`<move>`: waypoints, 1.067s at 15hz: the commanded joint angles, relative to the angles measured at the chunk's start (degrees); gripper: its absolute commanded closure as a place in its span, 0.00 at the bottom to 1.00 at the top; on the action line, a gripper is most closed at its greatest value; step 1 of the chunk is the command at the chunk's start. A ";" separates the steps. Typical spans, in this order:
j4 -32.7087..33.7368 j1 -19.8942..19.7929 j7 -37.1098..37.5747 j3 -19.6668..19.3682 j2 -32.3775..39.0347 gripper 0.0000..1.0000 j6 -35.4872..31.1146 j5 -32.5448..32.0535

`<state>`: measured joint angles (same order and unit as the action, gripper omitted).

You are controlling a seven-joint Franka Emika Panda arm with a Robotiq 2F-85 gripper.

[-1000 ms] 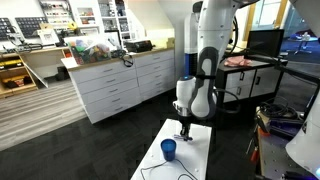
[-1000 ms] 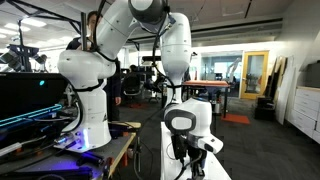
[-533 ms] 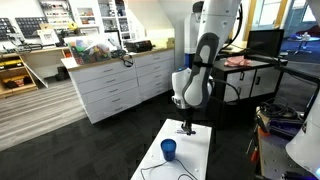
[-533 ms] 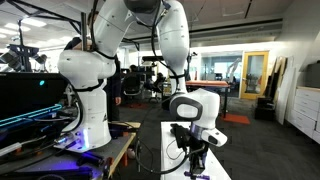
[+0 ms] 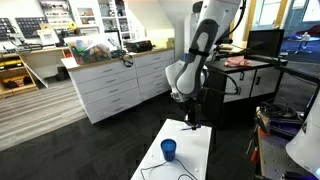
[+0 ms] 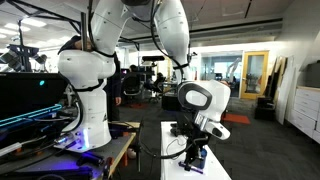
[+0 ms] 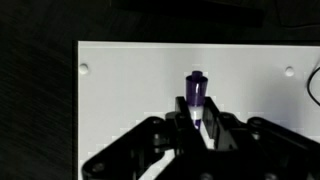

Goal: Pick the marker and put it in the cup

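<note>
Since the earlier frames the arm (image 5: 207, 35) had risen. Its wrist had swung away from the cup (image 5: 168, 150), so the pincer (image 5: 190, 118) hung higher than before, over the far part of the worktop (image 5: 192, 150). The marker (image 7: 196, 93) had gone up with it.

Much of the marker was hidden. In the wrist view only its upper part and rounded end stood out past the fingertips, over the white worktop (image 7: 120, 90). The rest was covered by the two dark fingers (image 7: 226, 128) of the pincer (image 7: 197, 122), which were closed tight on it. The back of the pincer was cut off by the lower edge of this view. In one exterior view the marker was too small and too dark against the pincer to make out surely. In an exterior view the pincer (image 6: 195, 158) was near the bottom of the picture, and only a narrow strip of the worktop (image 6: 170, 150) showed there. The cup was in that view, but not in the wrist view.

The upper links of the arm stood almost upright, and the last link bent down to the round white wrist (image 6: 205, 100). The pincer pointed downward from it, clear above the worktop. The blue cup stood upright on the nearer part of the worktop, well apart from the pincer and the marker.
</note>
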<state>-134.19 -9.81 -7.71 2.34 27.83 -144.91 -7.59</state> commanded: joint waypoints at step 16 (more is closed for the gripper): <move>17.79 6.19 -4.91 -0.15 0.03 0.94 38.87 1.33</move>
<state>-119.29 -4.64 -10.99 2.36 27.18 -111.77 -7.24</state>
